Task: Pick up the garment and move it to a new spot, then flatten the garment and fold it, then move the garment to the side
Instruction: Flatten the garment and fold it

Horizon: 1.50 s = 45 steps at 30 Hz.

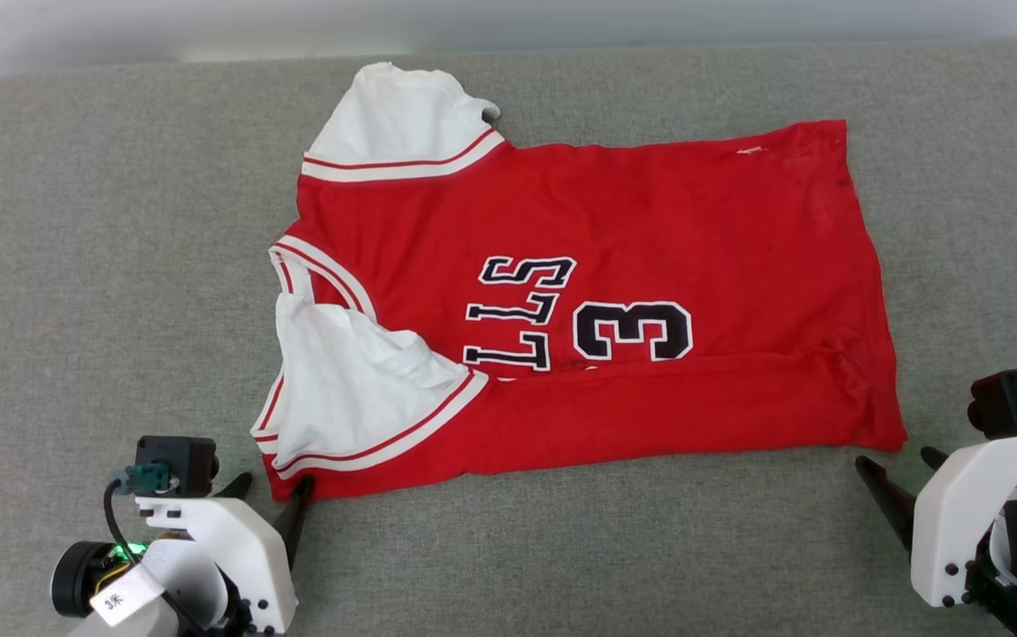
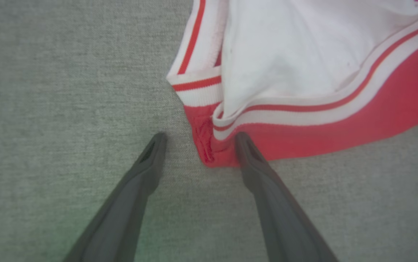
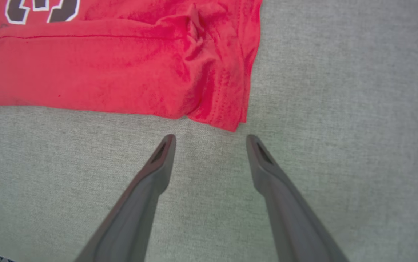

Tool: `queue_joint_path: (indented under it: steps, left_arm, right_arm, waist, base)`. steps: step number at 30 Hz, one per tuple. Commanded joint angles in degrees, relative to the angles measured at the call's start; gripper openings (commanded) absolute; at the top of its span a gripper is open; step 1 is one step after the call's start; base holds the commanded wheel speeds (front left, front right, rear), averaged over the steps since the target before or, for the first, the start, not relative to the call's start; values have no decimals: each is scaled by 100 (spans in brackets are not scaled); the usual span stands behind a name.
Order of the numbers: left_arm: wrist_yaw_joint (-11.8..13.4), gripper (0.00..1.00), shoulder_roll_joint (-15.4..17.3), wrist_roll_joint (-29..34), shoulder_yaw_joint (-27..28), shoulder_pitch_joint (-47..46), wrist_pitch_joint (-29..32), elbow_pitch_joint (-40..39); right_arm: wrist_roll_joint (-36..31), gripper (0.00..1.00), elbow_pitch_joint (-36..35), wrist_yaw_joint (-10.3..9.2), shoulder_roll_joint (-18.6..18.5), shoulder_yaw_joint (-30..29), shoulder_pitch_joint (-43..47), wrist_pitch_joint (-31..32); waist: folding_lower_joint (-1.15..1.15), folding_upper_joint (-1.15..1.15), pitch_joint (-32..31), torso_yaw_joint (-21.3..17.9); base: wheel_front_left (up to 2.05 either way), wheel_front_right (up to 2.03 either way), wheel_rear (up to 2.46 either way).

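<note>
Grey woven cloth covers the tabletop [image 1: 74, 265], with a pale wall along its far edge. On it lies the garment [image 1: 650, 221], a red jersey spread out sideways, with the collar end toward the robot's left and the hem toward its right. One white sleeve [image 1: 402, 115] points to the far side. The other sleeve [image 1: 349, 389] lies crumpled on the near side. Black lettering [image 1: 517, 310] and a "3" [image 1: 632, 330] show on the front, cut off at a fold line that runs along the near edge.

The left pincer [image 1: 276, 482] stands wide open at the near left corner and grips nothing. In the left wrist view that pincer [image 2: 201, 135] has the red corner of the garment [image 2: 339, 127] lying between its fingertips, and one fingertip [image 2: 243, 140] is on the cloth's edge.

The right pincer [image 1: 893, 457] is also spread wide and empty. In the right wrist view its tips [image 3: 211, 137] sit just short of the garment's [image 3: 103, 65] near hem corner, not touching it.
</note>
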Motion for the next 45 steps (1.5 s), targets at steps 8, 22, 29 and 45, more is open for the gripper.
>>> queue_joint_path:
  steps: [8,22,29,45]
  left_arm:
    - [-486,0,-403,-108,-310,-51,-1,327]
    - [-513,0,-232,76,-63,-267,-534,-662]
    - [-433,0,-159,188,-54,-317,-540,-1012]
    - [-371,0,35,235,-186,-130,-357,-893]
  right_arm:
    - [-202,100,-115,-2,-213,-66,-217,7]
    - [-544,100,837,-2,-79,-293,-535,256]
    - [-657,100,1336,-2,-43,-219,-591,200]
    - [-527,0,1606,-5,-318,-223,-361,71]
  waist:
    - [1,0,17,136]
    - [1,0,-71,540]
    - [1,0,142,658]
    - [1,0,-69,664]
  base:
    - [0,0,0]
    - [0,0,0]
    - [0,0,0]
    - [0,0,0]
